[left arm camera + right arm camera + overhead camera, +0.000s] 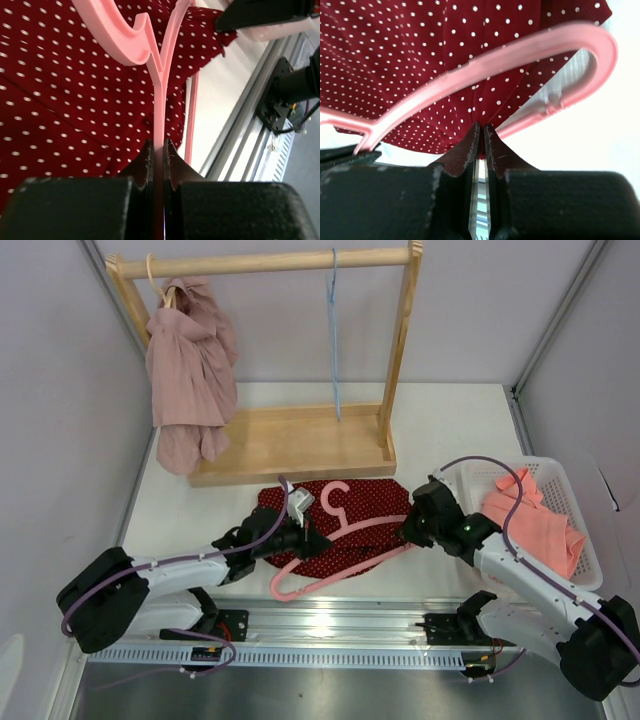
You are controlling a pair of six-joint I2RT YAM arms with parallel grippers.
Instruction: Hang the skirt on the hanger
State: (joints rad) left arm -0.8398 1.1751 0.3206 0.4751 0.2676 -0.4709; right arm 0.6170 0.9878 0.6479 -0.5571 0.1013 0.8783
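Skirt [60, 100] flat on table [450, 410], not yet on pink hanger [160, 100]. Left gripper [159, 150] clamped on hanger arm, right gripper [481, 127] pinched onto skirt edge. Draping over hanger left to do.

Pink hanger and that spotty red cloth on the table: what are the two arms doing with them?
Two robot arms are working to get a red white-dotted fabric skirt onto a pink plastic hanger. The left fingers are clamped on a thin bar of the hanger, which lies across the skirt on the white table. The right fingers are pinched together at the skirt's edge, beside the hanger's curved end. The skirt is not on the hanger yet.
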